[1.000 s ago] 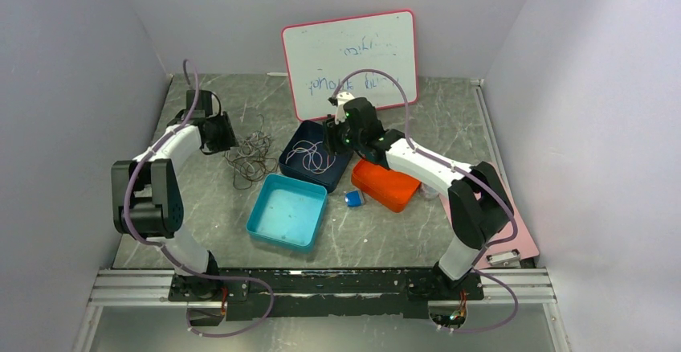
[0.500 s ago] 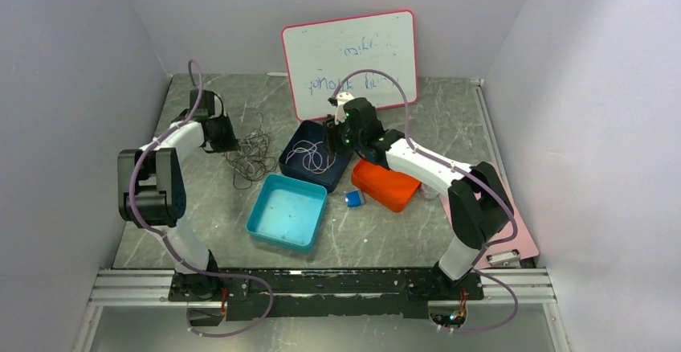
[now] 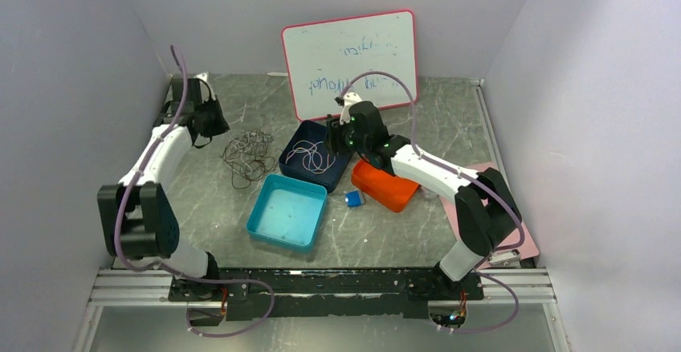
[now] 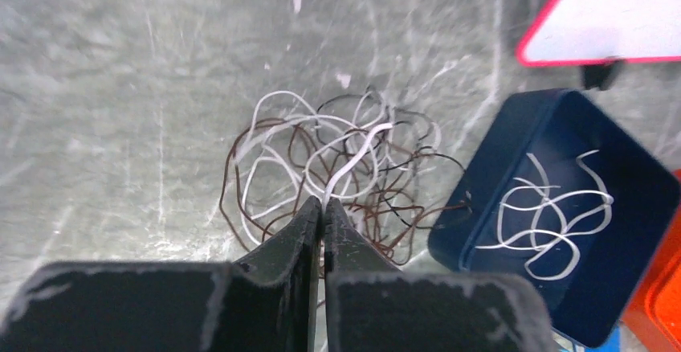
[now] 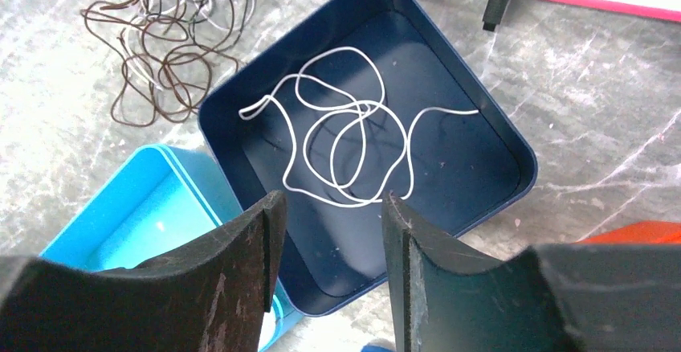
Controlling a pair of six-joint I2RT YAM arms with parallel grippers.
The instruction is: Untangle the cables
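The tangle of cables (image 3: 249, 151) lies on the grey marbled tabletop (image 3: 450, 127), a loose heap of thin dark brown, black and whitish loops. In the top view it sits at about 9 o'clock from the navy tray (image 5: 450, 159), just beside that tray and not touching it.

The left end effector (image 4: 323, 211) is at roughly 10 o'clock from the heap. Its two fingers are pressed together, and a single white strand (image 4: 353, 155) is pinched between the tips. That strand rises out of the middle of the heap in a gentle curve to the fingertips, while the rest of the loops lie flat on the tabletop.

The right end effector (image 5: 331, 207) hangs over the right side of the navy tray with its fingers spread apart and nothing between them. Inside the tray lies a separate white cable (image 5: 365, 109), curled in a few overlapping loops on the tray floor.

A teal tray (image 3: 287, 211) sits at about 7 o'clock from the navy one, its corner close against it. An orange box (image 3: 385, 185) is at about 4 o'clock from the navy tray, partly under the right arm, with a small blue object (image 3: 353, 198) just beside it. A pink-framed whiteboard (image 3: 349, 55) with faint scribbles leans against the back wall at 12 o'clock.
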